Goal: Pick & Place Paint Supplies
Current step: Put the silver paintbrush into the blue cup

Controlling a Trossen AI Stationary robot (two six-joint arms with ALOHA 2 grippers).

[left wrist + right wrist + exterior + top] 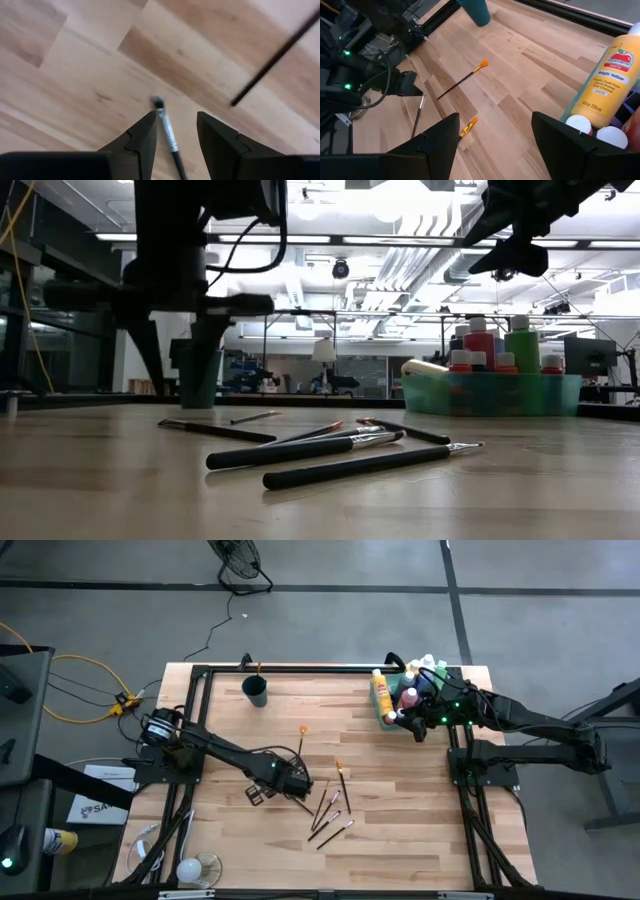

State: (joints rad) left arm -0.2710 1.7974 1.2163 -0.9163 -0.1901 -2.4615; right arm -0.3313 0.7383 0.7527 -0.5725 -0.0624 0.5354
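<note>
Several thin dark-handled paintbrushes (330,810) lie flat on the wooden table, and they also show in the low view (330,452). My left gripper (298,783) is low over their left end. It is open, with its fingers on either side of one brush's (166,129) ferrule end and not touching it. Two orange-tipped brushes (301,740) (341,775) lie farther off. The paint bottles stand in the green tray (490,395), and a yellow bottle (607,80) lies on its side there. My right gripper (495,135) hovers open and empty at the tray's near-left corner (417,728).
A dark round cup (255,690) stands near the table's far edge, left of the tray. Black frame rails (300,668) run along the far edge and both sides. A light bulb (190,868) lies by the near left corner. Bare wood lies between the brushes and the tray.
</note>
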